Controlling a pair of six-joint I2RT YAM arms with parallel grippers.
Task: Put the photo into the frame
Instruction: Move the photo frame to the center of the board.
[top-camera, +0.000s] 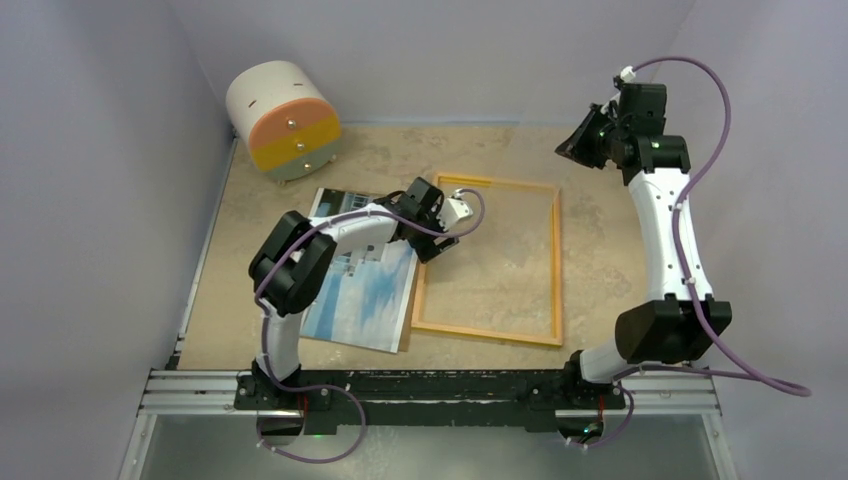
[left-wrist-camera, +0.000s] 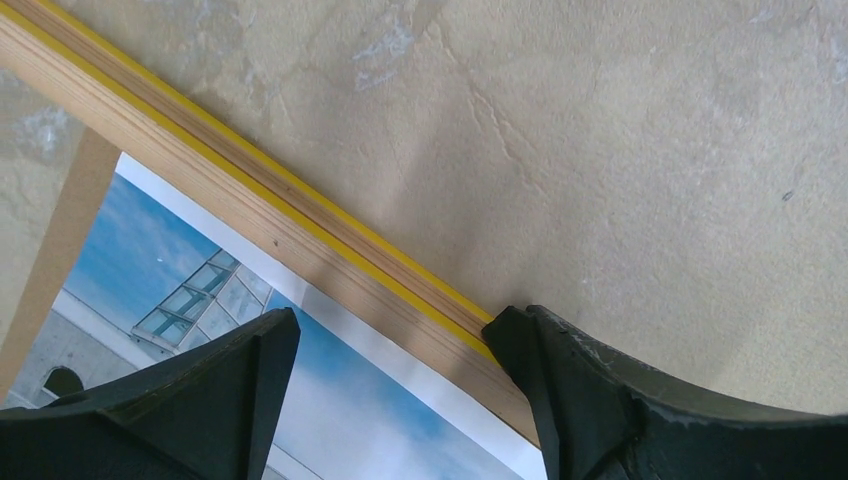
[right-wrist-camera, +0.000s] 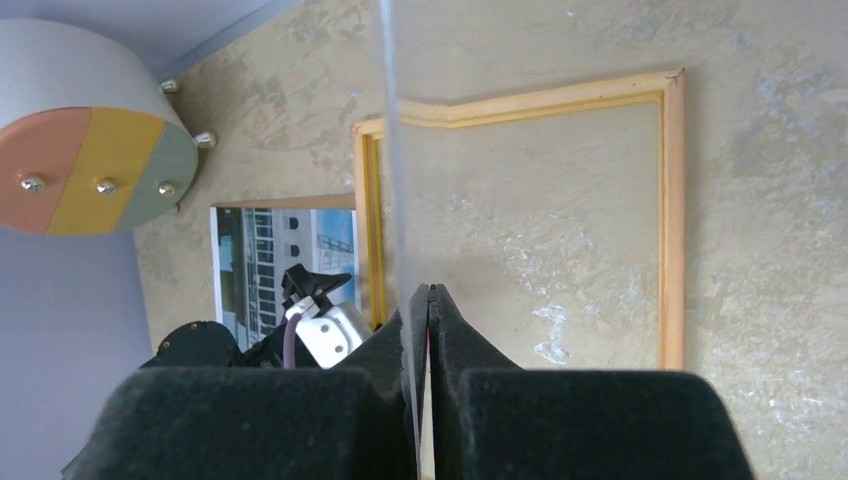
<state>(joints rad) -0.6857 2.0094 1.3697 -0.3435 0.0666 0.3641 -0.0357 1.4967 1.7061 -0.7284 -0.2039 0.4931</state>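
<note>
Photo (top-camera: 365, 285): face up, flat against the frame's left rail.
Left gripper (left-wrist-camera: 392, 325): jaws spread astride that same rail, gripping nothing.
Frame (top-camera: 485, 331): flat on the table (top-camera: 590, 290).
Right gripper (right-wrist-camera: 428, 300): raised past the frame's far right corner, clenched on a clear sheet (right-wrist-camera: 388, 150).

Frame (left-wrist-camera: 250, 205): one rail crosses the view diagonally, upper left to lower right, wood-coloured with a yellow strip along its upper-right edge. Photo (left-wrist-camera: 340, 410): lies flat on the rail's lower-left side, picture up, its white border along the rail, showing blue sky and a glazed roof. Brown strip (left-wrist-camera: 60, 240): runs down from the rail at far left, along the photo's edge. Table (left-wrist-camera: 620, 150): mottled beige, upper right of the rail. Left gripper (left-wrist-camera: 395, 325): jaws apart, straddling the rail, one finger (left-wrist-camera: 200, 390) over the photo.
</note>
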